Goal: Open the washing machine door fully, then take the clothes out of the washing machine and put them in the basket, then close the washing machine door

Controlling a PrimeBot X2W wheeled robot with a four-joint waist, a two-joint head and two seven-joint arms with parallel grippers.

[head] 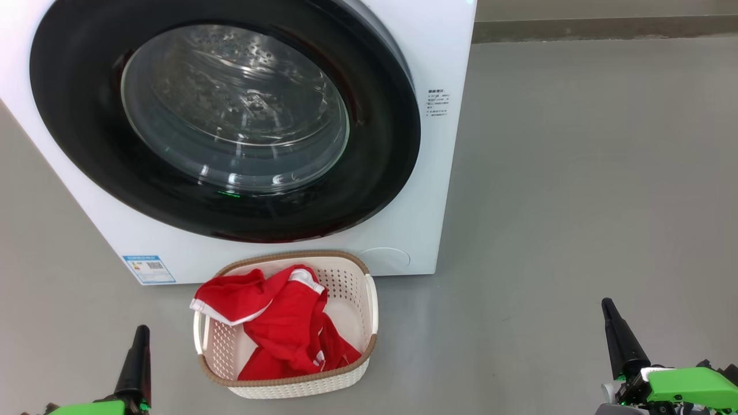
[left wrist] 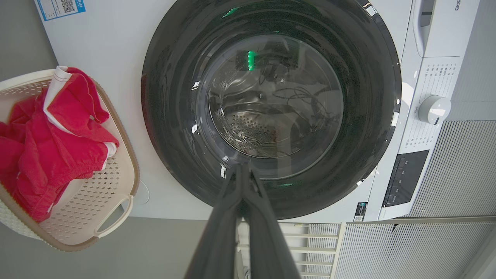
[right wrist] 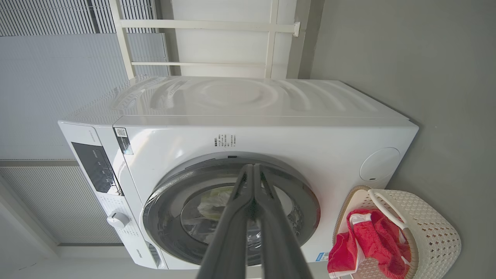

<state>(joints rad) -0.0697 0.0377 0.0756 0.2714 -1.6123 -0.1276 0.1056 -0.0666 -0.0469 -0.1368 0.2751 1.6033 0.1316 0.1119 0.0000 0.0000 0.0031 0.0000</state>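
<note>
Floor: a smooth grey floor [head: 576,173] is spreading out in front of the machine and off to the robot's right, running back to a darker strip [head: 605,29] along the far edge.
Washing machine: a big white front-loading washing machine [head: 444,69] is standing directly on the floor, its lower front edge meeting the grey surface.
Basket: a cream perforated basket [head: 300,389] with a brown woven-look rim is sitting upright on the floor just in front of the machine's base; whether the two are touching is not clear.

Grey floor [head: 576,173], ribbed wall panels [left wrist: 461,166], white barred frame [right wrist: 201,25]
</note>
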